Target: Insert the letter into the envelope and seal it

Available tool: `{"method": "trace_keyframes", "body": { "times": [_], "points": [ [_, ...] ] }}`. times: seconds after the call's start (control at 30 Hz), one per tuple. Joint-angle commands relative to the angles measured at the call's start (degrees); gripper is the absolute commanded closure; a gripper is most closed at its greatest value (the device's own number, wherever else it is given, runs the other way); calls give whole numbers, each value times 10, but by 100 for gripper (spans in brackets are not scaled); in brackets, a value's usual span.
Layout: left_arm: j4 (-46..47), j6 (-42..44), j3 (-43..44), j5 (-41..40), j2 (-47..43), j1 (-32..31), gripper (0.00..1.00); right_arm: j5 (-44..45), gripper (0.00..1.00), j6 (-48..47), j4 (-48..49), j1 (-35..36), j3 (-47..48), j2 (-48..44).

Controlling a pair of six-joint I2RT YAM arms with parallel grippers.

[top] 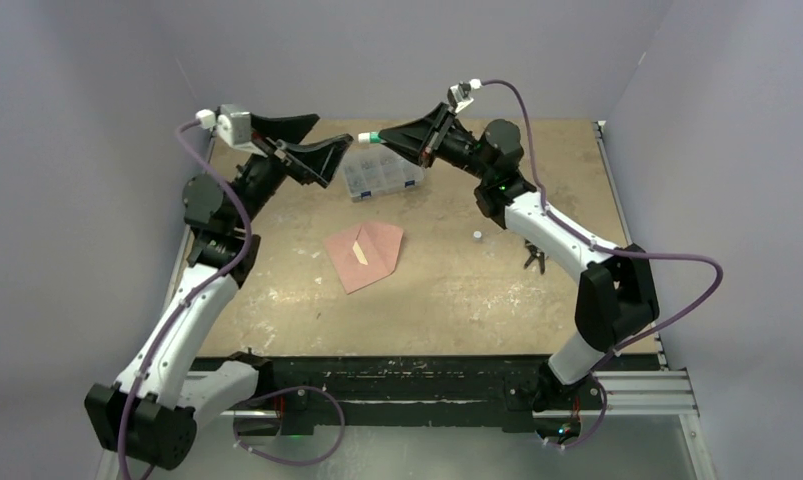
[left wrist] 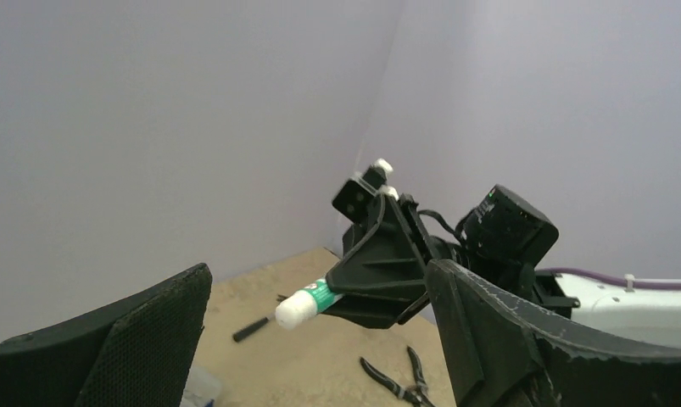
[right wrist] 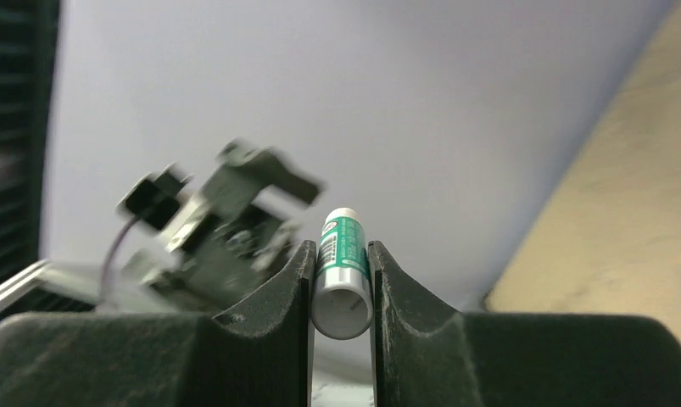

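The salmon-pink envelope (top: 369,258) lies flat near the middle of the table. A thin pale peach strip (top: 360,250) shows on it. I cannot tell whether that is the letter's edge, and no other part of the letter shows. My right gripper (top: 392,135) is raised over the table's far side and is shut on a green-and-white glue stick (top: 369,137), seen between its fingers in the right wrist view (right wrist: 343,271). My left gripper (top: 332,160) is open and empty, raised and facing the stick (left wrist: 307,303) from the left.
A clear compartment box (top: 380,175) stands on the table below the two raised grippers. Black pliers (top: 533,258) and a small white object (top: 476,236) lie at the right. A short black stick (left wrist: 252,328) lies near the far wall. Grey walls close in on three sides.
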Motion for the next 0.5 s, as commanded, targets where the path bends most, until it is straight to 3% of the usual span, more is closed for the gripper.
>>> {"method": "trace_keyframes", "body": {
  "times": [0.0,0.27,0.47],
  "points": [
    [-90,80,-4,-130,-61,9,5,115,100,-269,-235,-7,56,-26],
    [-323,78,43,-199,-6,10,23,299,100,-485,-359,56,70,-4],
    [-513,69,73,-205,126,15,61,433,100,-560,-391,146,55,25]
  ]
}}
